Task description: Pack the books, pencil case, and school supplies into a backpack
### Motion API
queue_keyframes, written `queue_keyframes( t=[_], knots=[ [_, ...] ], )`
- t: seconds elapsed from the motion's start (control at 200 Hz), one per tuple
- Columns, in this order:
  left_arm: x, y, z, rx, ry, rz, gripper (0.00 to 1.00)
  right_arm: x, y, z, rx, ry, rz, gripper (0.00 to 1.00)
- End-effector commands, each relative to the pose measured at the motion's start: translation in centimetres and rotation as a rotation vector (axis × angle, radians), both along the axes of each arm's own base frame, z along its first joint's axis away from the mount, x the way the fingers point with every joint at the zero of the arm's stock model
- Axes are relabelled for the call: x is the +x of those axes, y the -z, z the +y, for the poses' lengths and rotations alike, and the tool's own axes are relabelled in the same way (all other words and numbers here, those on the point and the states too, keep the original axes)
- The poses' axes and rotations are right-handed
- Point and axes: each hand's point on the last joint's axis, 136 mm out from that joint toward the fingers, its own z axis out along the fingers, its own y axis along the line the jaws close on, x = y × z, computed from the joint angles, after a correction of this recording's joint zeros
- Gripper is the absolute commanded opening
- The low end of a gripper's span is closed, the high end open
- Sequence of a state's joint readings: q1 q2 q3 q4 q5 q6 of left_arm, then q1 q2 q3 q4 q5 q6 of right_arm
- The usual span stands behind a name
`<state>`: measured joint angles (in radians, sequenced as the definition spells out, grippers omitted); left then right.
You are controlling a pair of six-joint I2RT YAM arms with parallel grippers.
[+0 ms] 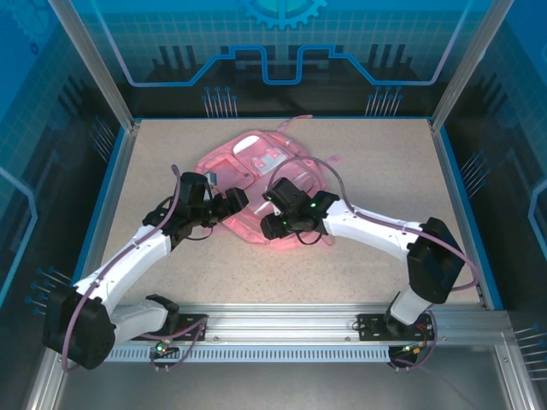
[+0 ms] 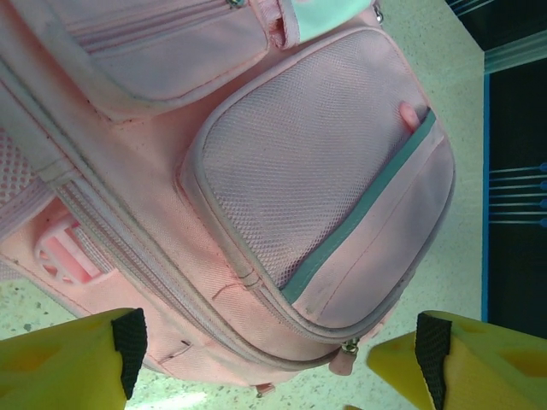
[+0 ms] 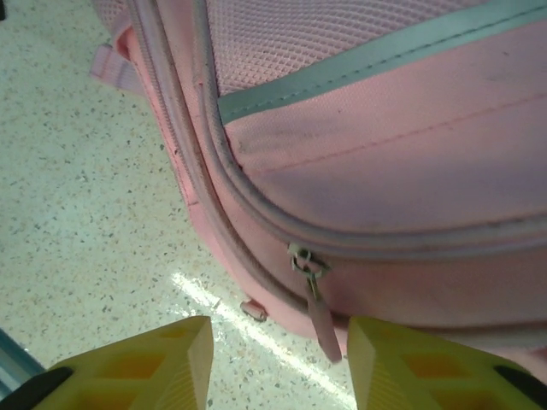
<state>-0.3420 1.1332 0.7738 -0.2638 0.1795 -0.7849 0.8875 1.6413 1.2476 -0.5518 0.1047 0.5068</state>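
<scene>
Overhead view. The backpack [image 1: 256, 171] is lying flat near the middle of the table [image 1: 385, 171], a little toward the far side. Both arms are reaching in over its near end. The left gripper [image 1: 232, 203] is hanging at its near-left edge and the right gripper [image 1: 272, 213] at its near edge, the two close together. From up here I cannot tell how the jaws are standing.

Left wrist view. The left gripper [image 2: 273, 367] is standing wide, one yellow finger at each lower corner, and is holding nothing. The backpack [image 2: 256, 282] is lying beyond them, front up. Its mesh pocket [image 2: 299, 162], with a grey-green stripe [image 2: 359, 213] across it, is facing the camera. A zipper pull [image 2: 344, 360] is dangling at the bag's low edge, just beside the right-hand finger and apart from it.

Right wrist view. The right gripper [image 3: 280, 367] is hovering low at the bag's edge with its fingers partly spread. A pink zipper pull [image 3: 323, 329] is hanging down into the gap between them, close to the right-hand finger. It is not looking clamped. The zipper track running up from it is looking closed.

Progress, my reading. The books are not lying anywhere I can see, and I cannot tell whether they are inside the bag. With the zippers in view looking shut and both grippers holding nothing, the work is sitting at a zipper step. If the bag is filled, little is left. If it is not, opening it and loading the books, pencil case and supplies all remain.
</scene>
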Motion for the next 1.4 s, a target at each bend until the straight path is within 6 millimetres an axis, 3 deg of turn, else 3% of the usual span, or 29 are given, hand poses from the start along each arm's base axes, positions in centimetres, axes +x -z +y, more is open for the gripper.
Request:
queue_keyframes(
  t=[0.0, 0.19, 0.35, 0.49, 0.685, 0.855, 0.92, 1.056, 1.211, 1.396],
  knots=[
    [0.1, 0.6, 0.1, -0.064, -0.063, 0.045, 0.82, 0.6, 0.4, -0.1, -0.061, -0.002, -0.012, 0.42],
    [0.5, 1.6, -1.8, -0.185, -0.037, 0.098, 0.74, 0.9, 1.4, -0.4, -0.096, 0.014, -0.003, 0.37],
    [1.1, 2.0, -3.3, -0.255, -0.012, 0.118, 0.65, 1.2, 1.9, -0.8, -0.120, 0.040, -0.003, 0.25],
    [1.4, 3.0, -3.9, -0.247, -0.026, 0.151, 0.60, 1.5, 1.9, -1.6, -0.141, 0.077, -0.029, 0.09],
    [2.0, 5.2, -4.0, -0.208, -0.066, 0.216, 0.53, 1.7, 1.2, -2.1, -0.138, 0.097, -0.060, 0.03],
    [3.1, 5.9, -4.0, -0.192, -0.093, 0.216, 0.38, 1.9, 0.7, -2.4, -0.134, 0.108, -0.073, 0.02],
    [3.5, 5.8, -3.8, -0.175, -0.103, 0.203, 0.25, 1.9, 0.6, -2.8, -0.142, 0.117, -0.082, 0.01],
    [3.7, 6.0, -2.7, -0.100, -0.122, 0.189, 0.00, 2.5, 0.2, -4.9, -0.180, 0.156, -0.106, 0.01],
    [3.3, 6.0, -1.1, -0.019, -0.091, 0.172, 0.00, 4.1, 0.2, -8.1, -0.209, 0.169, -0.122, 0.00],
    [3.0, 5.7, 0.9, 0.049, -0.057, 0.165, 0.00, 8.6, 0.8, -11.6, -0.250, 0.217, -0.123, 0.00]
  ],
)
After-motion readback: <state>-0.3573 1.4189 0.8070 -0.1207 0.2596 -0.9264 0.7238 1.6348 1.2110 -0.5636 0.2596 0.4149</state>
